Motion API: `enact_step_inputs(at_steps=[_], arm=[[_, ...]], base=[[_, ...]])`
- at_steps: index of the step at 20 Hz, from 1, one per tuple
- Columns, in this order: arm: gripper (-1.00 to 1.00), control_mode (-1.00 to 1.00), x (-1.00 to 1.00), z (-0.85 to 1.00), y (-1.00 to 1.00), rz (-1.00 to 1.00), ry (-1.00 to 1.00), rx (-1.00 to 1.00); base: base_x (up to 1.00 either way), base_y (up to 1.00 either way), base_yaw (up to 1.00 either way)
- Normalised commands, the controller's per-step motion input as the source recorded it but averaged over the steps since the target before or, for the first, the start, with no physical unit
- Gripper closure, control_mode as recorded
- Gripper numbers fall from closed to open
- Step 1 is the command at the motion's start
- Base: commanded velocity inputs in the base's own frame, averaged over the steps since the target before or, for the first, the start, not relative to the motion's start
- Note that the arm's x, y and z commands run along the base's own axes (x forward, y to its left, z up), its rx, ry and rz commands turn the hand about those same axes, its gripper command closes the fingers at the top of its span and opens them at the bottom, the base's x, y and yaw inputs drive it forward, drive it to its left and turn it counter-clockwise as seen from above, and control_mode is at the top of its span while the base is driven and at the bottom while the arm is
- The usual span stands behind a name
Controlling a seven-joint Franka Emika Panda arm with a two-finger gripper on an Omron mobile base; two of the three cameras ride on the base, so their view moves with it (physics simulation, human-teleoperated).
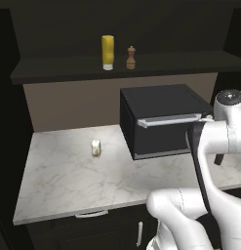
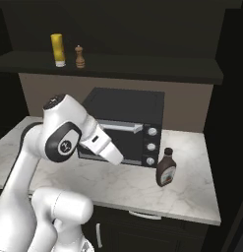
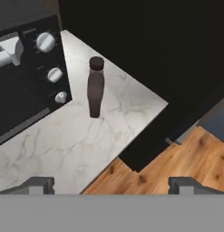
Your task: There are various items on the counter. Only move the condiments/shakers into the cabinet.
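The dark brown bottle [image 3: 95,87] stands upright on the counter [image 3: 63,149], ahead and slightly left of the spread, empty gripper [image 3: 111,185].

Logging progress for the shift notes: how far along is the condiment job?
Done: the yellow bottle and pepper shaker stand on the cabinet shelf. In hand: nothing; the open pincer faces the brown bottle. Left: that bottle, upright on the counter beside the toaster oven.
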Motion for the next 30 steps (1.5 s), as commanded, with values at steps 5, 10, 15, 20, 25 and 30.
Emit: enact_step_inputs(at_steps=[5, 10, 15, 20, 25, 30], arm=[[-1.00, -1.00, 0.09, -0.41, -0.28, -0.02, -0.02, 0.00], [-1.00, -1.00, 0.33, -0.31, -0.24, 0.00, 0.01, 0.00], [-1.00, -1.00, 0.51, -0.22, -0.18, 0.00, 0.10, 0.00], [-1.00, -1.00, 0.42, -0.26, -0.30, 0.00, 0.08, 0.00], [-1.00, -1.00, 0.27, -0.27, -0.40, 0.00, 0.02, 0.00], [-1.00, -1.00, 0.27, -0.25, -0.25, 0.00, 0.00, 0.00]], base=[[0.00, 0.00, 0.00], [0.00, 0.00, 0.00], [0.00, 0.00, 0.00], [0.00, 0.00, 0.00], [0.00, 0.00, 0.00], [0.00, 0.00, 0.00]])
